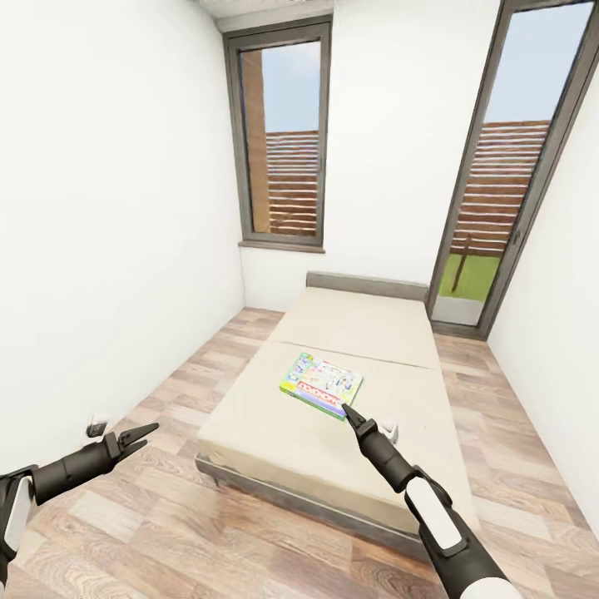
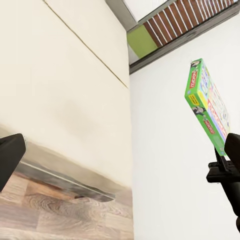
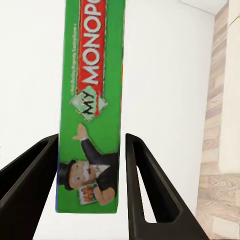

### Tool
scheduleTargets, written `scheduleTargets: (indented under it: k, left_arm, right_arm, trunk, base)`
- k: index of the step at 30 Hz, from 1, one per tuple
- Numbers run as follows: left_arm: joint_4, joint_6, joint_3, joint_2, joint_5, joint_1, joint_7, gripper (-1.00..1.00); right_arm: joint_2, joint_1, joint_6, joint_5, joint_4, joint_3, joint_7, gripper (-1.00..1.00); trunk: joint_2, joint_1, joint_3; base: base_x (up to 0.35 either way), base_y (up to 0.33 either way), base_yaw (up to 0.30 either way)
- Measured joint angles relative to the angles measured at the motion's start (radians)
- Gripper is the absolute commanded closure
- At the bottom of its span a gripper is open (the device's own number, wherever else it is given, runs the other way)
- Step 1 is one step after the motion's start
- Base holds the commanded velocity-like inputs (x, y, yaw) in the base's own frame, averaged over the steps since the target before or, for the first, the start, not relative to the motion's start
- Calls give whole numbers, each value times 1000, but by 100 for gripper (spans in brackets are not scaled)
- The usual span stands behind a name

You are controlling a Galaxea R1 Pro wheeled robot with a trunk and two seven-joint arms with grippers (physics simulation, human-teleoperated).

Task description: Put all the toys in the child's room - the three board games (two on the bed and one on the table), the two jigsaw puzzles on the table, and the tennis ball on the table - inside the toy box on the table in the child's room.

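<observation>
The cream bed (image 1: 274,433) with its dark grey frame lies ahead of me in the head view. A green board game (image 1: 322,384) with Monopoly lettering hangs tilted just over the mattress, with my right gripper (image 1: 351,414) shut on its near edge. In the right wrist view the box (image 3: 92,105) stands edge-on between both black fingers (image 3: 145,185), against the white wall. The left wrist view shows the same box (image 2: 207,105) from the side, clear of the mattress (image 2: 60,90). My left gripper (image 1: 137,437) is open and holds nothing, low over the floor left of the bed.
A white wall runs along the left. A tall window (image 1: 283,141) and a glass door (image 1: 507,183) stand behind the bed. Wood-plank floor (image 1: 166,532) lies left of and in front of the bed.
</observation>
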Motion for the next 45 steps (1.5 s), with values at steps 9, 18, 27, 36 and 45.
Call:
scheduleTargets:
  k: [9, 18, 27, 36, 45]
  left_arm:
    - [0, -1, 0, 0, 0, 0, 0, -100]
    - [0, -1, 0, 0, 0, 0, 0, -100]
    - [0, -2, 0, -1, -1, 0, 0, -100]
    - [0, -1, 0, -1, 0, 0, 0, -100]
    - [0, -2, 0, -2, 0, 0, 0, -100]
  right_arm:
    - [0, 0, 0, 0, 0, 0, -4, 100]
    - [1, 0, 1, 0, 0, 0, -6, 100]
    - [0, 0, 0, 0, 0, 1, -6, 100]
    - [0, 0, 0, 1, 0, 26, -9, 100]
    - [0, 0, 0, 2, 0, 29, -9, 100]
  trunk:
    - [0, 0, 10]
    - [0, 0, 20]
    - [0, 0, 22]
    - [0, 0, 22]
    - [0, 0, 22]
  base:
    - [-1, -68, 210]
    - [0, -247, 206]
    - [0, -257, 155]
    - [0, -24, 280]
    - [0, -1, 285]
